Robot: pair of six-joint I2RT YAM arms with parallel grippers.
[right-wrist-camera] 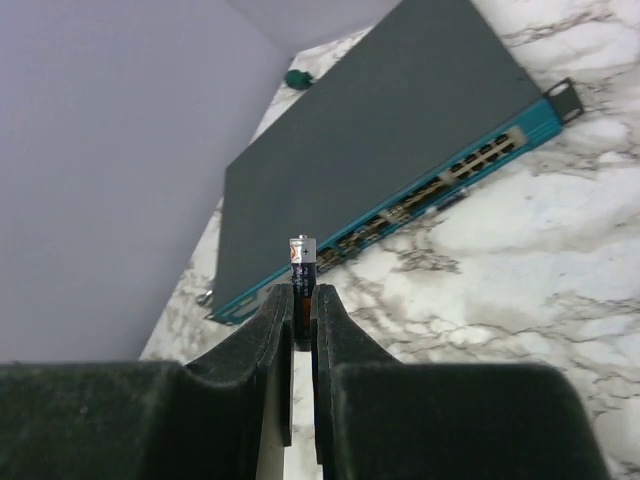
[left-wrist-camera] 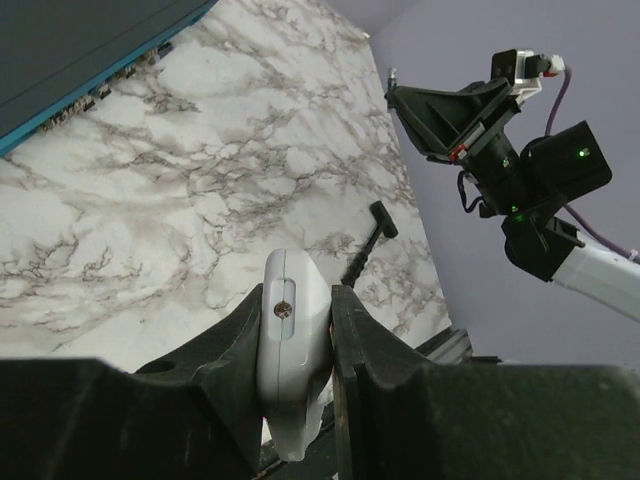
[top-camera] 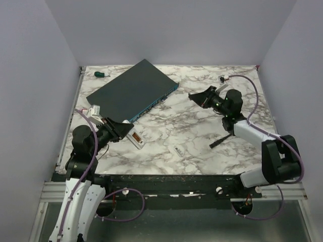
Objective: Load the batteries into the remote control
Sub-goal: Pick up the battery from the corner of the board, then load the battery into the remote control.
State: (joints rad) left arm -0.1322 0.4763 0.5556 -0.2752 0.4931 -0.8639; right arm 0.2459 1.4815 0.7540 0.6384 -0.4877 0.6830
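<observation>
The left gripper is clamping the white remote control edge-on between its fingers at the 8 o'clock side of the marble table, just at 6 o'clock from the dark box. The right gripper is pinching a small battery at its fingertips, hovering toward 2 o'clock. A small white piece is lying near 6 o'clock and a black T-shaped tool near 4 o'clock.

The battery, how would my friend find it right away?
Start at the big dark box with a blue edge on the marble table. To its right, the right pincer points toward that box. The battery is the tiny dark stick with a silver cap pinched between its tips, unlike the white remote control in the left pincer.
</observation>
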